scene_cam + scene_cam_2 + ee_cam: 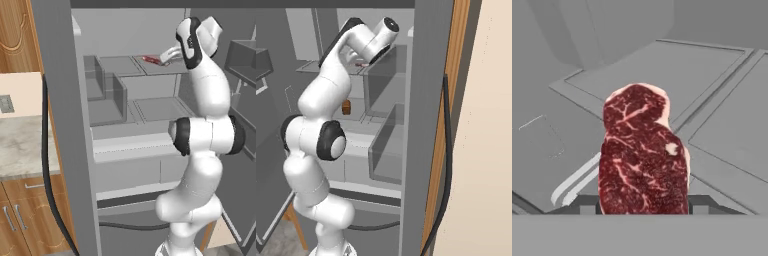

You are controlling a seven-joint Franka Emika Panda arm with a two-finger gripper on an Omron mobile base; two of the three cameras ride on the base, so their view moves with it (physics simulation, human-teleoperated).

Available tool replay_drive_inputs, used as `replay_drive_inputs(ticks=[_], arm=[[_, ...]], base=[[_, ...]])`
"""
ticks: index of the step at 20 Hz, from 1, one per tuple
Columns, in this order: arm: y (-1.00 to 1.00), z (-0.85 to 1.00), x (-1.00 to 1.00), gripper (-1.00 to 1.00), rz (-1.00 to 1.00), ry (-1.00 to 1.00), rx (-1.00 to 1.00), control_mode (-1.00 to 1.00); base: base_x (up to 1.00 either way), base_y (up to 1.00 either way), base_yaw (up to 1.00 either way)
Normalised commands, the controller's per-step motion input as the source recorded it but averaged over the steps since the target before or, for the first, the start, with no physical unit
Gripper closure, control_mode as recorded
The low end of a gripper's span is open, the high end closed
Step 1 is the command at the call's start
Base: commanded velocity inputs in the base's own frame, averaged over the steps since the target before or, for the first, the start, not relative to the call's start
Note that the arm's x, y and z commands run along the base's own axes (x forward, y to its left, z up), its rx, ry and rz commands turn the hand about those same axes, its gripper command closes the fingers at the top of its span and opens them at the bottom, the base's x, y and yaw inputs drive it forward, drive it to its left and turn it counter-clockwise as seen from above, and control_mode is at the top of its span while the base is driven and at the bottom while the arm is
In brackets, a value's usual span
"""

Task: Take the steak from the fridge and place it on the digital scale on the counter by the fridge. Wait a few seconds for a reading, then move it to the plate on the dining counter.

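Observation:
The steak [643,155], a red marbled slab, fills the middle of the hand view, and the dark fingertips [587,206] press against both of its sides. My gripper [643,207] is shut on it. From the left base the steak [151,59] sits at the level of the upper shelf inside the open fridge [65,125], with the gripper [167,55] reaching in from the right. From the right base a red sliver of steak [362,64] peeks past the wrist. I cannot tell whether it still touches the shelf. The counter [20,145] lies left of the fridge.
Boxy grey drawers [107,95] stand left of the steak's shelf. A small orange-brown item [346,107] rests on a lower shelf. The open fridge door with its bins [245,65] is close on the arm's right. A black cable [47,165] hangs along the fridge side.

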Motion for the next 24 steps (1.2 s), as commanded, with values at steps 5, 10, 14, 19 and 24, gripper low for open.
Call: replay_drive_inputs(ticks=[5,10,14,19,24], arm=[[0.0,0.08,-1.0,1.0,0.0,-0.21,0.04,-1.0],[0.3,0.37,-0.86,1.0,0.0,-0.01,-0.13,-1.0],[0.05,0.1,-0.54,1.0,-0.08,0.09,-0.21,-1.0],[-0.06,0.0,-0.73,1.0,-0.14,0.09,-0.12,-1.0],[-0.26,0.0,-0.95,1.0,-0.12,0.0,0.0,-1.0]], base=[[0.0,0.0,0.0],[0.0,0.0,0.0],[0.0,0.0,0.0],[0.0,0.0,0.0],[0.0,0.0,0.0]])
